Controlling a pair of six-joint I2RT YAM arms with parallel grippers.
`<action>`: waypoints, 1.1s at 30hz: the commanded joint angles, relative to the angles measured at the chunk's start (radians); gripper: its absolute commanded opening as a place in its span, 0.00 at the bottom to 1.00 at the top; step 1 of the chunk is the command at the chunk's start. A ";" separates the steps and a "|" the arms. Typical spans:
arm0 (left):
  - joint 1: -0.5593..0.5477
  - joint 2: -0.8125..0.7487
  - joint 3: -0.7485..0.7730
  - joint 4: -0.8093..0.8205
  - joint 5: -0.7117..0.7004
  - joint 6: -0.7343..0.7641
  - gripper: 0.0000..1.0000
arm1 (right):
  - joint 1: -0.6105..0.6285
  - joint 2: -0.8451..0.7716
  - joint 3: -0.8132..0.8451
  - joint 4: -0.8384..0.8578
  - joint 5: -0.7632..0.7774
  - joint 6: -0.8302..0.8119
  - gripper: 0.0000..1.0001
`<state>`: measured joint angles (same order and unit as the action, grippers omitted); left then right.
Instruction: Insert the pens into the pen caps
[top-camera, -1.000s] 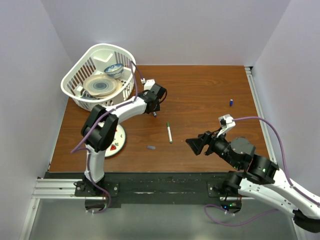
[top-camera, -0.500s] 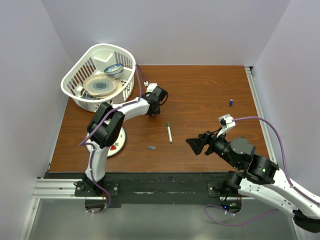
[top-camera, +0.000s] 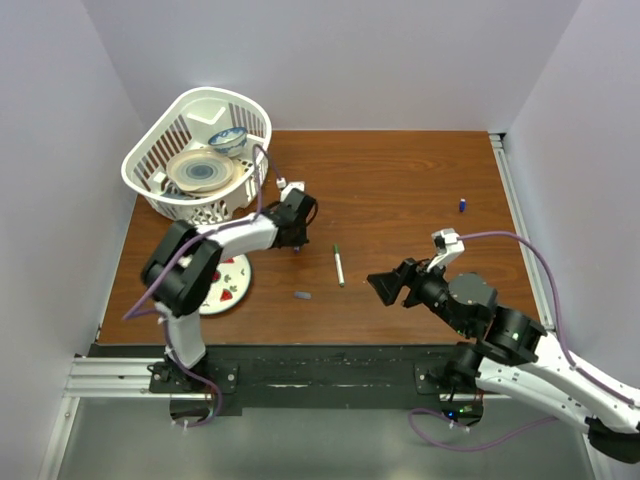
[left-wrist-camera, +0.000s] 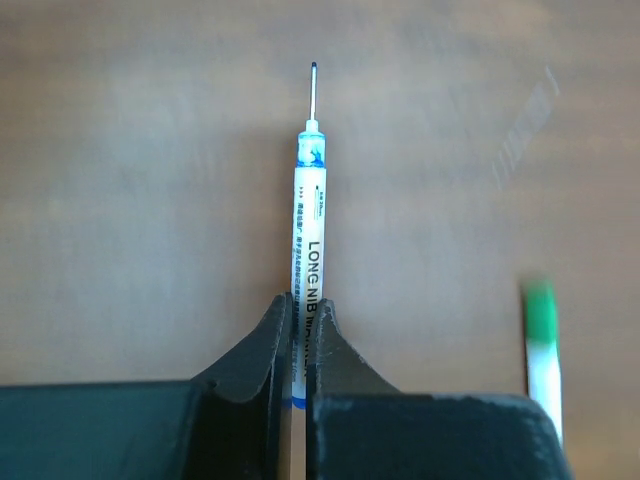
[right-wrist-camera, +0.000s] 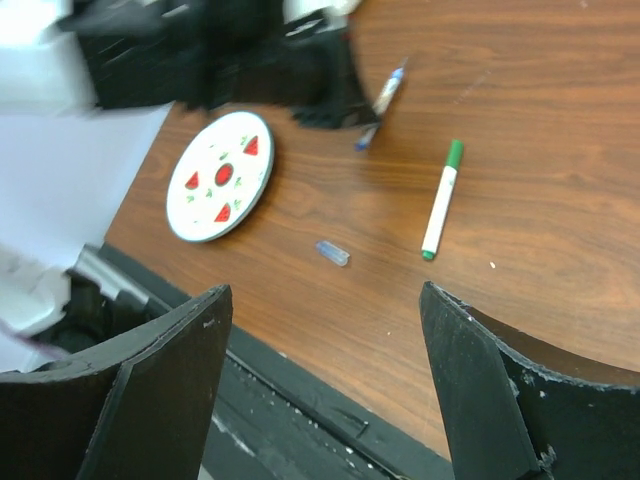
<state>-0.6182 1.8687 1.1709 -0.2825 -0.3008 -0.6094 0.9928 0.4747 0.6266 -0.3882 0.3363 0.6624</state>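
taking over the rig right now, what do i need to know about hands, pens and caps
Left hand: shut on the white blue-tipped pen, uncapped.
Right hand: open, empty, hovering near the front.
White green-ended pen lies in the middle of the brown wooden table, looks capped.
Small blue cap far right, grey-purple cap near front, both loose.
Left: cap the held pen; no third pen in view.
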 joint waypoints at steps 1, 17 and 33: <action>-0.017 -0.264 -0.189 0.202 0.213 0.066 0.00 | 0.000 0.060 -0.021 0.135 0.087 0.100 0.78; -0.046 -0.778 -0.628 0.663 0.743 -0.027 0.00 | 0.000 0.358 -0.045 0.555 -0.010 0.200 0.68; -0.054 -0.822 -0.663 0.758 0.847 -0.046 0.00 | 0.000 0.496 -0.044 0.680 0.009 0.232 0.49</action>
<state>-0.6640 1.0805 0.5224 0.4042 0.5007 -0.6456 0.9920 0.9623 0.5697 0.2005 0.3222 0.8772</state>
